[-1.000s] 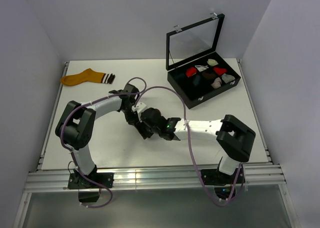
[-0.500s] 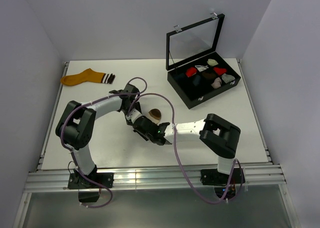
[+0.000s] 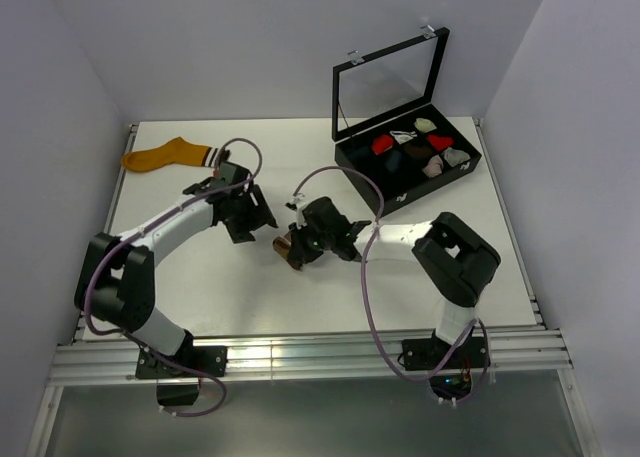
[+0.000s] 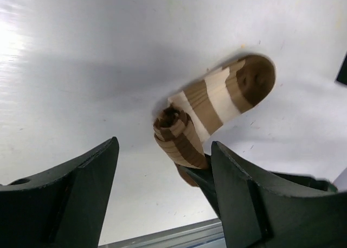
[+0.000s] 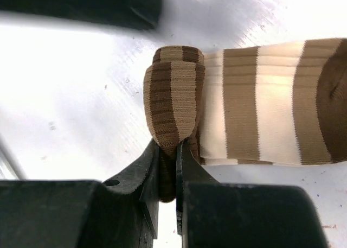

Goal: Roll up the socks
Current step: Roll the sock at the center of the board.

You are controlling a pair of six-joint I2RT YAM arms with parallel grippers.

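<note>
White bench [image 3: 230, 287]: your right gripper [image 5: 176, 150] is pinched on the rolled end of the brown striped sock [image 5: 255, 118], near the bench's middle. Your left gripper [image 4: 164, 147] stands wide, empty. The mustard sock [image 3: 165, 155] lies at the far-left corner.

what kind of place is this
Probably a robotics lab cell: a left arm and right arm bolted to an aluminium frame, plain white panels boxing in the table, a brown striped sock as a prop.
</note>
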